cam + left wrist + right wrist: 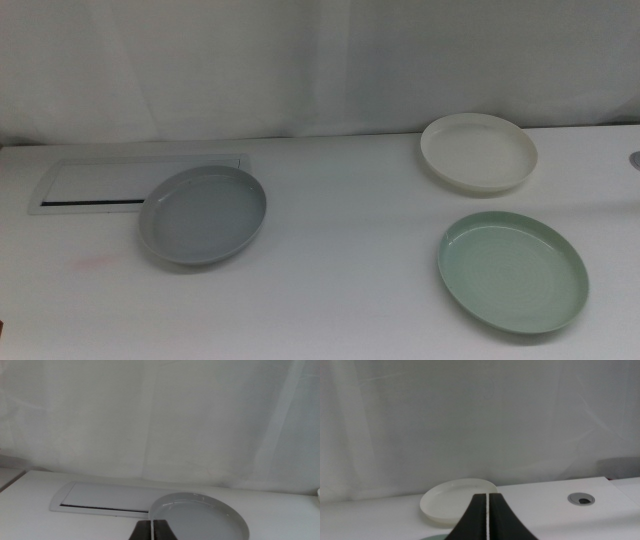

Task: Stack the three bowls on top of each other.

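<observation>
No brand, label or writing could be read on anything in view. The grey bowl (203,214) sat on the white table (330,290) toward the left, its far-left rim overlapping the near corner of a flat white panel (110,180) with a dark slot (92,203) along its near edge. The cream-white bowl (478,151) lay at the far right, close to the white curtain (300,60), and the mint green bowl (512,270) lay nearer the camera, just in front of it but apart from it; both were well apart from the grey one. None of the bowls was stacked. Neither arm appeared in the middle view. In the left wrist view, the left gripper (152,530) had its two dark jaws pressed together with only a thin seam between them, holding nothing, and the grey bowl (200,517) lay just ahead of its tips. In the right wrist view, the right gripper (487,515) was likewise closed and empty, with the cream-white bowl (452,500) lying beyond its tips and a round grey grommet (581,499) set in the table off to one side.
</observation>
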Controlling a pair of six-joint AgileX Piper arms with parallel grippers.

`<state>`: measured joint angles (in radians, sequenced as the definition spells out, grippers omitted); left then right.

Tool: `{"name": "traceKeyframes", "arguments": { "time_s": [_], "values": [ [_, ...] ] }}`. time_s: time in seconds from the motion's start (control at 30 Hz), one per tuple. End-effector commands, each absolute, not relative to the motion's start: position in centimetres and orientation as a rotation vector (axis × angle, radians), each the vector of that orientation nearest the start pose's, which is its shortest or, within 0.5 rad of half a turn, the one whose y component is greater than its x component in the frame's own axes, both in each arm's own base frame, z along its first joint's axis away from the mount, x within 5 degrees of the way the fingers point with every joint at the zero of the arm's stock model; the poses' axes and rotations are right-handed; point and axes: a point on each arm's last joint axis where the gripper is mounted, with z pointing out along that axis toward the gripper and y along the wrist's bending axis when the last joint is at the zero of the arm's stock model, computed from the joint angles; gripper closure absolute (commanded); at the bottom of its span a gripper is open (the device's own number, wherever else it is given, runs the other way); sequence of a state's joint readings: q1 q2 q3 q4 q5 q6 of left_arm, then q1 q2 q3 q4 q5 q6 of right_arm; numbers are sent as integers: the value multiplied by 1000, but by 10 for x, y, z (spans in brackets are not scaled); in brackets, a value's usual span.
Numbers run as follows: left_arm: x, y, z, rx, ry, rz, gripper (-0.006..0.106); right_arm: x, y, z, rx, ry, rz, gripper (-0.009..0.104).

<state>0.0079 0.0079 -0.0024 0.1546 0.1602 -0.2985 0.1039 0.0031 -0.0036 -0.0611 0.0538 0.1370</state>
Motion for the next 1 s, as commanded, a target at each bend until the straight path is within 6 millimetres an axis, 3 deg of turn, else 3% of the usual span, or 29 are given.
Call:
{"name": "traceKeyframes", "arguments": {
  "time_s": [0.0, 0.33, 0.43, 0.5, 0.53, 0.57, 0.6, 0.63, 0.83, 0.97],
  "values": [
    [55, 2, 189, -147, 1633, -103, 103, 55, 5, 197, -21, 1556, 129, 97],
    [55, 2, 189, -147, 1633, -103, 103, 55, 5, 196, -20, 1569, 128, 97],
    [56, 1, 193, -143, 1592, -116, 100, 55, 5, 199, -10, 1534, 145, 88],
    [56, 1, 194, -145, 1587, -120, 92, 55, 5, 199, 1, 1534, 157, 75],
    [56, 1, 194, -155, 1583, -130, 74, 55, 6, 200, 25, 1524, 185, 42],
    [56, 1, 194, -155, 1583, -130, 72, 55, 6, 200, 29, 1524, 190, 39],
    [56, 1, 194, -167, 1577, -144, 62, 55, 6, 201, 36, 1517, 198, 24],
    [56, 1, 195, -219, 1564, -199, 8, 55, 6, 201, 35, 1510, 197, -8],
    [55, 1, 199, -245, 1537, -235, 8, 55, 6, 202, 35, 1504, 198, -8],
    [54, 1, 218, -256, 1523, -241, 8, 55, 6, 202, 38, 1502, 202, -8]
  ]
}}
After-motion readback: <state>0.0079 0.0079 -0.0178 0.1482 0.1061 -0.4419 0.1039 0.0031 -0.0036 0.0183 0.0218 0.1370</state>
